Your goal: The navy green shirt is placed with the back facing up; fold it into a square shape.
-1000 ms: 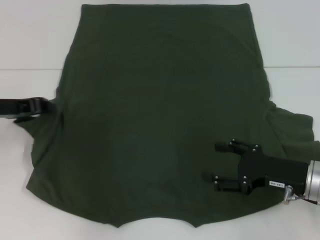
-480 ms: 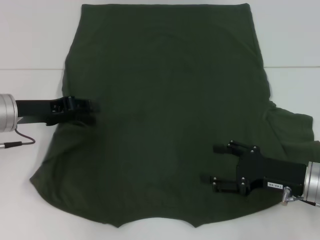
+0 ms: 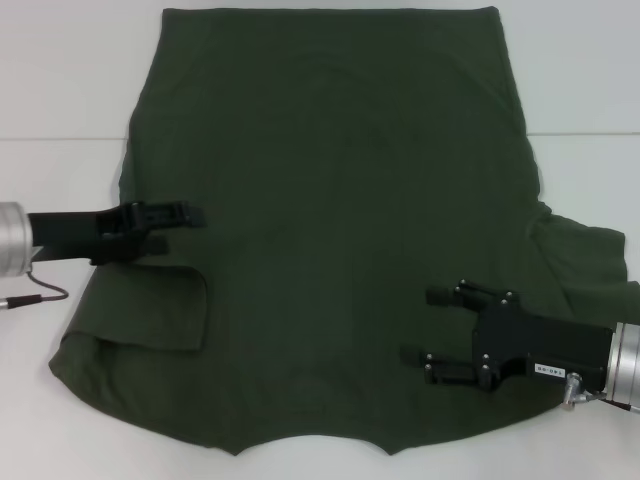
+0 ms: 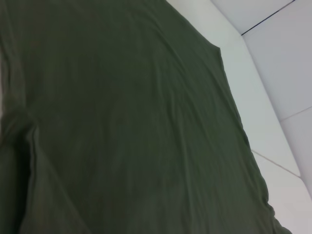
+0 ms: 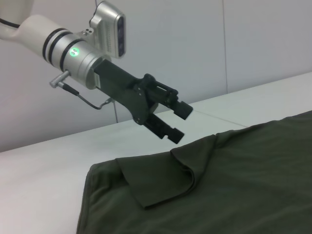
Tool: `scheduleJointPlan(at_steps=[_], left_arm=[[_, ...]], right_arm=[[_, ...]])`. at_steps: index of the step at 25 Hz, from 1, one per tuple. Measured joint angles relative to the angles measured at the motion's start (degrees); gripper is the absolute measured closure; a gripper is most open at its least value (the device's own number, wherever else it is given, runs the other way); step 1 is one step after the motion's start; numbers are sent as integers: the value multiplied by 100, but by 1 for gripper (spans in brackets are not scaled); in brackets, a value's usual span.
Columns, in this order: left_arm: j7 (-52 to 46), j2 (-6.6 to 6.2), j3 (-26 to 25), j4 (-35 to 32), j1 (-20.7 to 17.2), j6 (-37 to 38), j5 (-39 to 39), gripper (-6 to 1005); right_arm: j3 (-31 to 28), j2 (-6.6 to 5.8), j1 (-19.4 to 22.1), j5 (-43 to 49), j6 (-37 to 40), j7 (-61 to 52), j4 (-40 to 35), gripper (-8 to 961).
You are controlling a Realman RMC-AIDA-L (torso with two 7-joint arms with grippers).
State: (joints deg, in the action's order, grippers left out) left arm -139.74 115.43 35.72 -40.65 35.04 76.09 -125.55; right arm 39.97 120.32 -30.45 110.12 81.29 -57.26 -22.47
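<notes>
Hovering just above the left part of the navy green shirt (image 3: 330, 230), with fingers spread and nothing between them: the left claw (image 3: 185, 218), seen clearly from the right wrist view (image 5: 178, 123) as lifted off the cloth. Carried inward a second ago and now let go: the left sleeve (image 3: 150, 310), lying as a flap folded over the body just nearer than the claw, its crease also plain at (image 5: 161, 180). Judged from that: first side fold done, left edge now straighter. Hanging low over the near right of the shirt, fingers parted and empty, hardly moved over the last second: the right claw (image 3: 430, 335). Still sticking out past the body on the far right: the right sleeve (image 3: 585, 260), unfolded. Spread back-up across the white counter (image 3: 60, 80), hem at the far side, collar at the near edge: the shirt itself. Likely next: the same inward fold on the right.
</notes>
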Motion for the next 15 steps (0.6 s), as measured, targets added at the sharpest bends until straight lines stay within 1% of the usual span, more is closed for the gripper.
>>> scheduleJointPlan(at_steps=[2, 5, 8, 12, 15], left_arm=[[-55, -25, -136, 22, -87, -8, -28, 260], [-65, -4, -527, 128, -245, -49, -26, 143], [13, 19, -800, 196, -372, -87, -28, 137], [-15, 51, -837, 260, -442, -251, -63, 130], [-23, 99, -825, 495, -405, -642, -67, 130]], right_arm=[[-4, 0, -3, -1, 0, 0, 0, 25], [-29, 0, -13, -1, -5, -2, 0, 25], [-58, 0, -21, -1, -67, -5, 8, 25], [-45, 0, -56, -1, -142, -45, 14, 25], [-25, 0, -80, 0, -149, -49, 20, 25]])
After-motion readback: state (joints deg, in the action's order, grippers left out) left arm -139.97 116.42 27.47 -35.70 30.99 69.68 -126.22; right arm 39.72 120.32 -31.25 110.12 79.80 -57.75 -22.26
